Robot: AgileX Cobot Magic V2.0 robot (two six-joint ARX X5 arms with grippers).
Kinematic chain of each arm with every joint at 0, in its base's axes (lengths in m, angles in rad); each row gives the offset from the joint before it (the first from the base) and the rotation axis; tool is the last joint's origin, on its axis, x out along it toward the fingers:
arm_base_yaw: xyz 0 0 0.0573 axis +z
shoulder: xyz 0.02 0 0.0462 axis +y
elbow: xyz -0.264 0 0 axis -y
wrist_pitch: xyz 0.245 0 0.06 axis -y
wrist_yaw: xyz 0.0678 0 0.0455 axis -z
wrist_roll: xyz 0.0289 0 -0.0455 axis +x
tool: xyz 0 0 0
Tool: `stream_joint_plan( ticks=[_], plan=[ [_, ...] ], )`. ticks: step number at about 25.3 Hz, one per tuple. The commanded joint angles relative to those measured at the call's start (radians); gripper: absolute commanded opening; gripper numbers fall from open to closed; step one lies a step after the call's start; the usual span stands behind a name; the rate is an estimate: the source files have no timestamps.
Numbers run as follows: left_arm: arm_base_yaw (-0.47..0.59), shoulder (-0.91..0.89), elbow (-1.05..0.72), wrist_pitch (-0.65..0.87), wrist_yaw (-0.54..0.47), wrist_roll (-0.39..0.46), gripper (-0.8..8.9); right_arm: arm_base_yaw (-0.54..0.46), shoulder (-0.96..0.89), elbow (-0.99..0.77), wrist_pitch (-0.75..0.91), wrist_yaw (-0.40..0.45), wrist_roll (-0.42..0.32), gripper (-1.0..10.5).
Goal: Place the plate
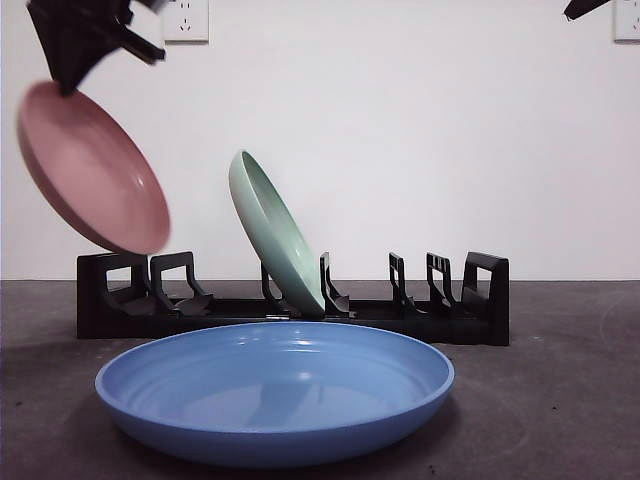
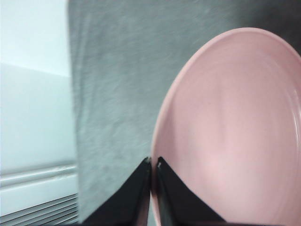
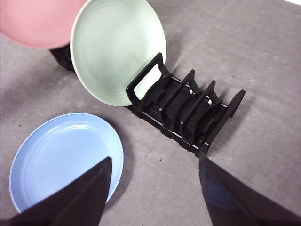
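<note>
My left gripper (image 1: 72,75) is shut on the rim of a pink plate (image 1: 92,168) and holds it tilted in the air above the left end of the black plate rack (image 1: 480,300). In the left wrist view the jaws (image 2: 154,162) pinch the pink plate's (image 2: 235,136) edge. A green plate (image 1: 272,230) leans in a middle slot of the rack. A blue plate (image 1: 275,390) lies flat on the table in front of the rack. My right gripper (image 3: 155,165) is open and empty, high above the blue plate (image 3: 61,155) and the rack (image 3: 188,113).
The table (image 1: 560,400) is dark grey. A white wall with two sockets (image 1: 185,18) stands behind the rack. The rack's left and right slots hold nothing.
</note>
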Motion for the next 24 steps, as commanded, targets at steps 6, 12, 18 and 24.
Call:
stream_joint_plan(
  ticks=[6,12,18,24],
  plan=[
    [-0.003,-0.056,0.071,-0.034,0.014,-0.060,0.08,0.008,0.008,0.008,0.002,-0.001,-0.006,2.8],
    [-0.001,-0.156,0.071,-0.045,0.138,-0.106,0.08,0.008,0.008,0.007,-0.004,-0.001,-0.006,2.8],
    [0.000,-0.264,0.063,-0.052,0.265,-0.121,0.07,0.008,0.008,0.008,-0.013,-0.001,-0.006,2.8],
    [0.000,-0.383,-0.035,-0.053,0.420,-0.136,0.08,0.008,0.008,0.008,-0.016,-0.001,-0.006,2.8]
  ],
)
